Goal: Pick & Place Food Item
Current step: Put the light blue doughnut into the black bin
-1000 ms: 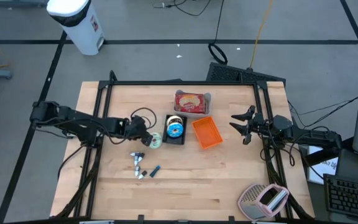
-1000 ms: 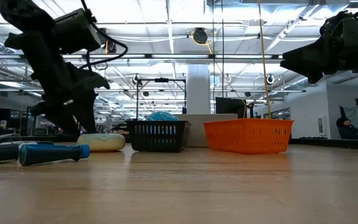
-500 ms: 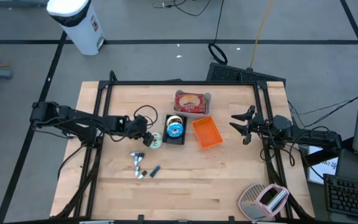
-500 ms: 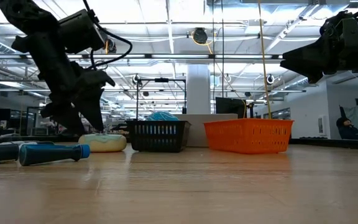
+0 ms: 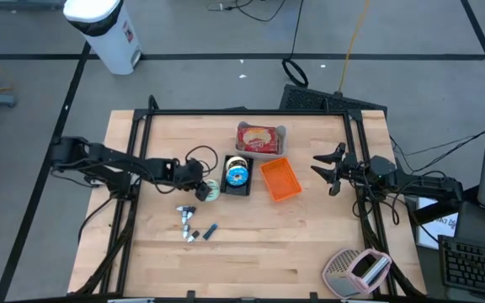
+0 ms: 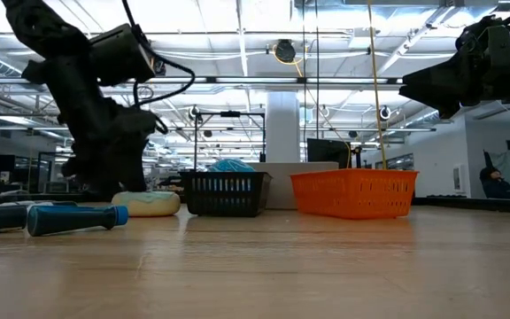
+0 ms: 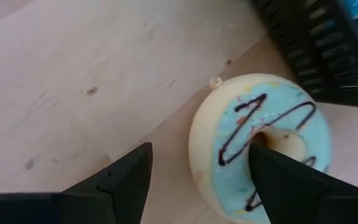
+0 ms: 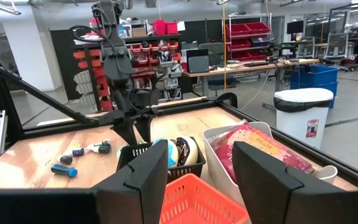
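Two dark arms work over a light wooden table (image 5: 251, 244) framed by black rails. The left arm reaches in from the table's left edge toward the centre, and the left gripper (image 5: 199, 187) points steeply down at the doughnut (image 5: 211, 190); in the left wrist view its two fingers (image 7: 123, 180) stand apart, one on bare wood beside the doughnut (image 7: 263, 146) and the other over the hole in its blue icing, not closed on it. The right arm waits at the right edge, the right gripper (image 5: 327, 170) held level and clear of the table with its jaws parted and empty. Near the table's far middle sits a white tray (image 5: 281, 132) holding a red food packet (image 5: 258, 140). An orange basket (image 5: 280, 180) stands just in front of it, and a black basket (image 5: 239, 172) containing a blue and white item (image 5: 237, 174) stands just left of the orange one. The doughnut lies flat on the wood, just beside the black basket's left wall, pale yellow with blue icing and dark chocolate lines. Several small blue-handled tools (image 5: 189, 224) lie nearer the table's front, apart from the doughnut.
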Action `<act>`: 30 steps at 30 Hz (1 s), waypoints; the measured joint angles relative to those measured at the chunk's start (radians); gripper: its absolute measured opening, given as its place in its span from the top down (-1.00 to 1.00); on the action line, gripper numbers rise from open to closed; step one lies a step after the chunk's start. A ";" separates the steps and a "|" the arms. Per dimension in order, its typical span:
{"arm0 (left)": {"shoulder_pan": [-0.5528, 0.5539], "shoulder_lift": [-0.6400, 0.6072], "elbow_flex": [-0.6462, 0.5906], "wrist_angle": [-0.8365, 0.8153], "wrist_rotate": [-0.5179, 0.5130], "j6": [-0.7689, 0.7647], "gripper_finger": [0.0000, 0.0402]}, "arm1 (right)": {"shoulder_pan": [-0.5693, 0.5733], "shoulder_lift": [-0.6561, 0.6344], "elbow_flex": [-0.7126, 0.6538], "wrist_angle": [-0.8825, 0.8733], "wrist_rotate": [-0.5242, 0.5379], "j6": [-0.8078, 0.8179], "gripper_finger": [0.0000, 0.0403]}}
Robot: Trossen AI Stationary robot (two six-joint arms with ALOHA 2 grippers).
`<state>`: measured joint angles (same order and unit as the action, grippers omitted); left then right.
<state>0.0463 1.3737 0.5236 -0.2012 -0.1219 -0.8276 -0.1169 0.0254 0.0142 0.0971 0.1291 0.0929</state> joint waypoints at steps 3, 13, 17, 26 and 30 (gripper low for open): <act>-0.001 0.032 0.004 0.007 -0.009 -0.012 -0.31 | 0.000 0.000 0.000 0.000 0.000 0.000 0.17; -0.001 0.049 0.005 0.034 0.010 0.015 -0.09 | 0.000 0.000 0.000 0.000 0.000 0.000 0.17; -0.001 0.050 0.005 0.041 0.017 0.017 0.16 | 0.000 0.000 0.000 0.000 0.000 0.000 0.17; 0.000 -0.003 0.003 0.020 0.028 0.075 0.76 | 0.000 0.000 0.000 0.000 0.000 0.000 0.17; 0.000 -0.089 0.003 0.005 0.006 0.097 0.95 | 0.000 0.000 0.000 0.000 0.000 0.000 0.17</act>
<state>0.0463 1.2847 0.5267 -0.1960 -0.1163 -0.7302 -0.1169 0.0254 0.0140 0.0971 0.1291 0.0929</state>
